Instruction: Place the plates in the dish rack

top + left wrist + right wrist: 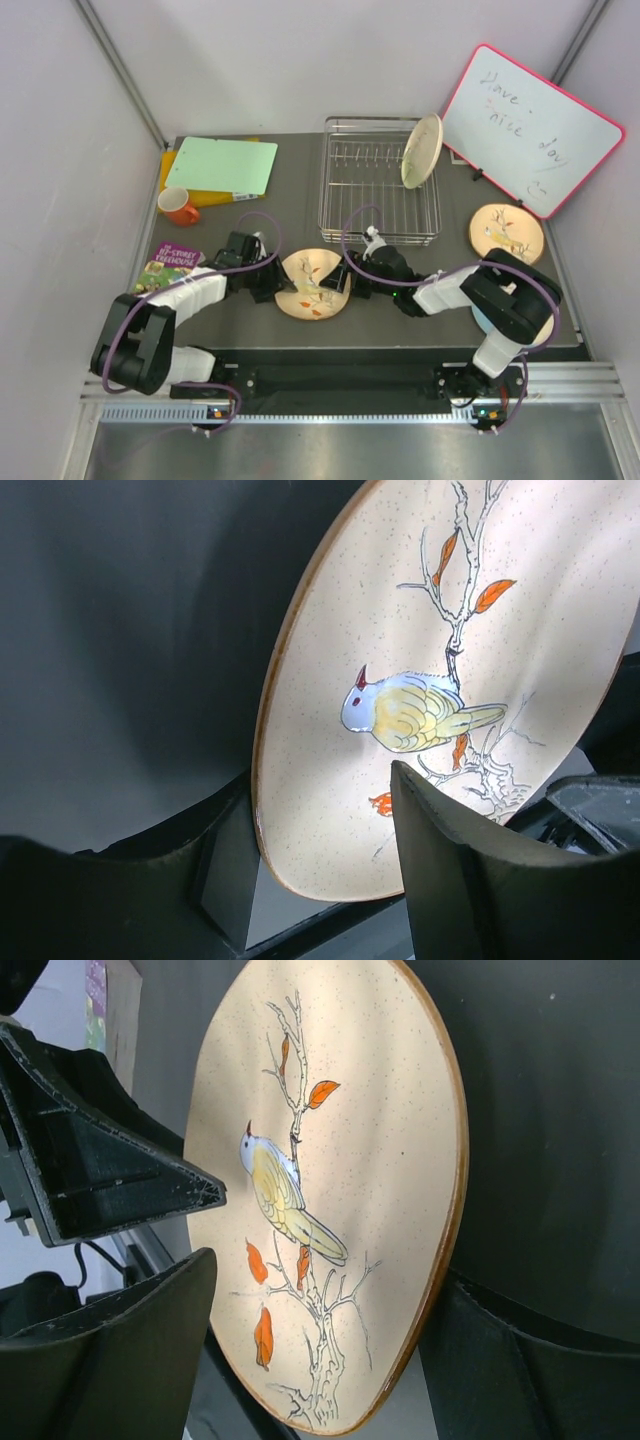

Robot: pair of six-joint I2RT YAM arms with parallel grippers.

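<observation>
Top view: find one yellow-green plate standing on edge at the right end of the dish rack, so count one of four as loaded. Spot bird plate near the front of the table, just ahead of the rack, flanked by left gripper at its left rim and right gripper at its right rim. Note peach plate lying flat right of the rack, untouched, plus what looks like a pale blue plate mostly hidden under the right arm. Left wrist view: see bird plate lying on the dark table, lower rim between fingers, one behind and one across the face; judge jaws part-closed but not yet gripping it. Right wrist view: see opposite rim of the same plate sitting between fingers, jaws fairly wide, one pad at the rim's back and the other close to the face; cannot tell whether clamped or merely straddling. Judge progress as early: one racked, second between both arms and not yet in the rack, two more waiting on the table. Leaves three to slot in beside the standing one.
</observation>
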